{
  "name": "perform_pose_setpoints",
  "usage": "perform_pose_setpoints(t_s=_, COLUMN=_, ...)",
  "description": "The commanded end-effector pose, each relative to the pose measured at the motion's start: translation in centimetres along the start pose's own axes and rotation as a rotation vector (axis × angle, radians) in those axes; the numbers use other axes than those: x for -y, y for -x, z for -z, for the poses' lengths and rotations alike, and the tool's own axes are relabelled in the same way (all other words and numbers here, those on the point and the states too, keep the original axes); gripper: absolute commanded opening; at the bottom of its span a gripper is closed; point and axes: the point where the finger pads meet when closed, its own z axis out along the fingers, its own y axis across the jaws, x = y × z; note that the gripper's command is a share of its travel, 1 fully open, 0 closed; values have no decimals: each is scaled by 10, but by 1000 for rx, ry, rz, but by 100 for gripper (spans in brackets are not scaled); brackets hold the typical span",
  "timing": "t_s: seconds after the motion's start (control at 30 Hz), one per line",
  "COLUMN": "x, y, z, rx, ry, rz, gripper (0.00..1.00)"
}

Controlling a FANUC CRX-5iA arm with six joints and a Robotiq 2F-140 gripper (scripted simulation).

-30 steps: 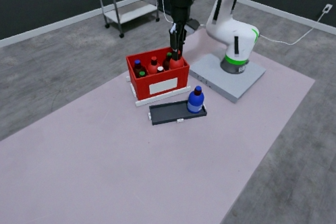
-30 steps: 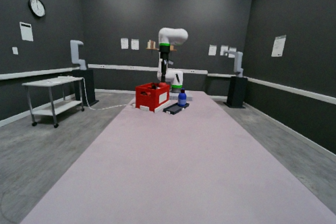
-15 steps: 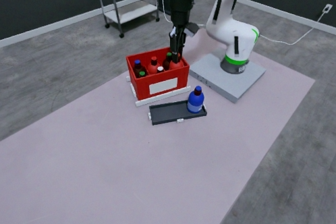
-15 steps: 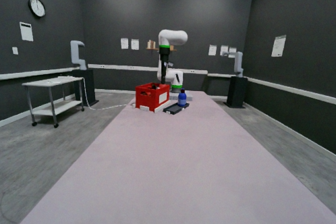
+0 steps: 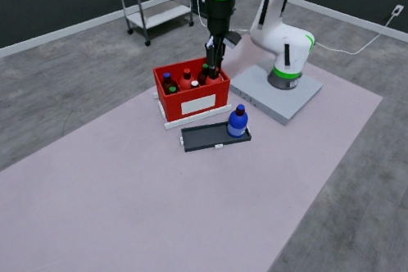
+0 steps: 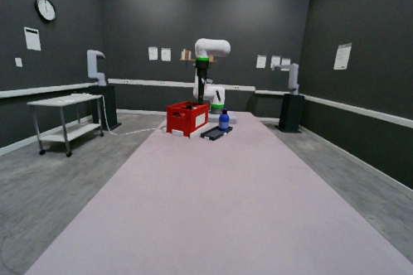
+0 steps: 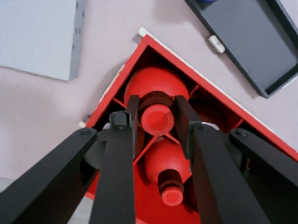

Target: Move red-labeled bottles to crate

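My gripper points down over the crate corner nearest the arm's base. It is shut on the neck of a red-labeled bottle, which is upright and low inside that corner slot; its bottom is hidden. A second red bottle stands in the crate beside it. The red crate looks level. The dark tray lies flat in front, with only a blue-labeled bottle upright at its end.
The crate also holds bottles with a blue cap, green caps and a white cap. White strips edge the crate's foot. The arm's grey base plate is close to the crate.
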Motion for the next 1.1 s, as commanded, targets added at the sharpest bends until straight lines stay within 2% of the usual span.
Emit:
perform_pose_setpoints(t_s=0.0, x=0, y=0, z=-2, rx=1, ry=1, rz=0, gripper=10)
perform_pose_setpoints(t_s=1.07, x=0, y=0, z=-19, rx=1, ry=1, rz=0, gripper=10)
